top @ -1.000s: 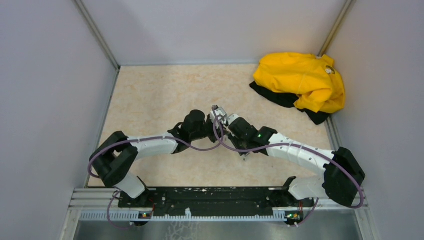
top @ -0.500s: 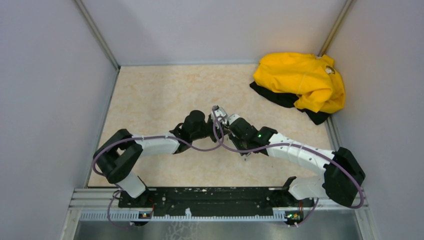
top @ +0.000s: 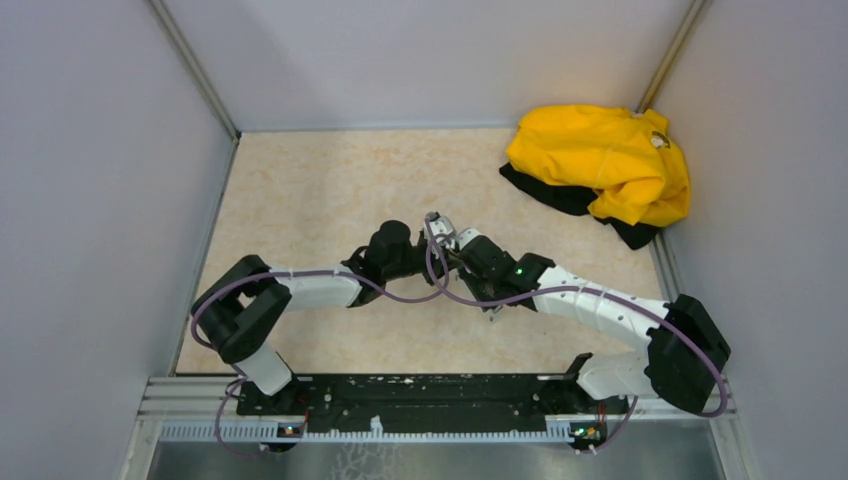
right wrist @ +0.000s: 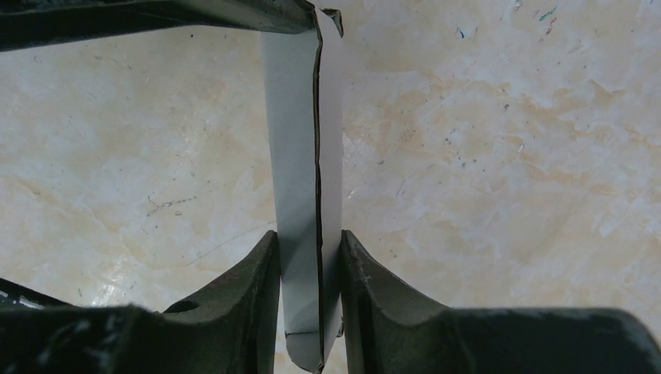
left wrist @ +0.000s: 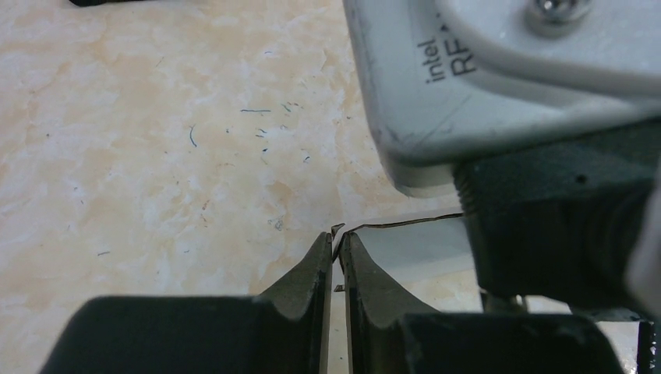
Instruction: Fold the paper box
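Beyond paper box (right wrist: pixel 298 156), yellow garment (top: pixel 600 160) (heaped)

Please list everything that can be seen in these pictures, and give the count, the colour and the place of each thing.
paper box: one, pale grey-white, partly folded, between the two grippers, mid-table
yellow garment: one, yellow, crumpled in the far right corner
black cloth: one, black, under the yellow garment, showing at its near edge
table: one, beige marbled top
walls: three, pale grey, at the left, far and right sides of the table
cables: two, purple, along the arms
left gripper: one, black fingers, pinching a corner of the paper box
right gripper: one, black fingers, clamped on the paper box
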`<control>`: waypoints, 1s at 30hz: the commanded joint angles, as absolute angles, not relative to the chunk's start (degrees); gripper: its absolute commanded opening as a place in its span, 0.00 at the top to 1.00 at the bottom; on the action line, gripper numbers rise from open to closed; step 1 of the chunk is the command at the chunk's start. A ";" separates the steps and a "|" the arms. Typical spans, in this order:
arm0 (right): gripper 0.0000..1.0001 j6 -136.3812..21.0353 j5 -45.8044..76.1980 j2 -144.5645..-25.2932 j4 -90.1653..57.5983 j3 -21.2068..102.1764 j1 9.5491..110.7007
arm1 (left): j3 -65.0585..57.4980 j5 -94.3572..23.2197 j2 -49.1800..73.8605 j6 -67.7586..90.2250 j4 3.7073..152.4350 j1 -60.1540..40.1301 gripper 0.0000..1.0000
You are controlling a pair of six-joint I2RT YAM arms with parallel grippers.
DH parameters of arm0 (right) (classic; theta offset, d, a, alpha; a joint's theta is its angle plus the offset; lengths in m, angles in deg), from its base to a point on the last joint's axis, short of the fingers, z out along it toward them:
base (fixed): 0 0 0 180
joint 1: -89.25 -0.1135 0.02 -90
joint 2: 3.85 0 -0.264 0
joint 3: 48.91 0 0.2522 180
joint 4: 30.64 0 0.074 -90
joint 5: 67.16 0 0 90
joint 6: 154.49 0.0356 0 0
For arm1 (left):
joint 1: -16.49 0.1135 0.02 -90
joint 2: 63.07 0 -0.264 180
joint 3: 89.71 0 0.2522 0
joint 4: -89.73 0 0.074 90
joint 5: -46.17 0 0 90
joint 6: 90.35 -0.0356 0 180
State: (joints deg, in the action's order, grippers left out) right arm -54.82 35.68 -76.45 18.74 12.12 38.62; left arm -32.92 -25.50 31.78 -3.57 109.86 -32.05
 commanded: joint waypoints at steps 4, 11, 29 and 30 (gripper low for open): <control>0.84 -65.47 23.68 -79.20 8.27 12.93 34.94 | -32.24 -21.79 39.02 -9.94 97.08 -36.42 0.93; 0.84 -65.21 23.19 -79.12 7.99 12.88 35.02 | -30.65 -22.97 38.86 -9.90 94.01 -36.42 0.96; 0.85 -64.88 23.10 -79.86 7.58 13.44 35.01 | -24.37 -22.60 39.27 -7.98 84.22 -36.42 0.94; 0.84 -64.92 23.09 -79.95 7.65 13.50 35.02 | -24.10 -22.69 39.32 -7.85 83.89 -36.42 0.94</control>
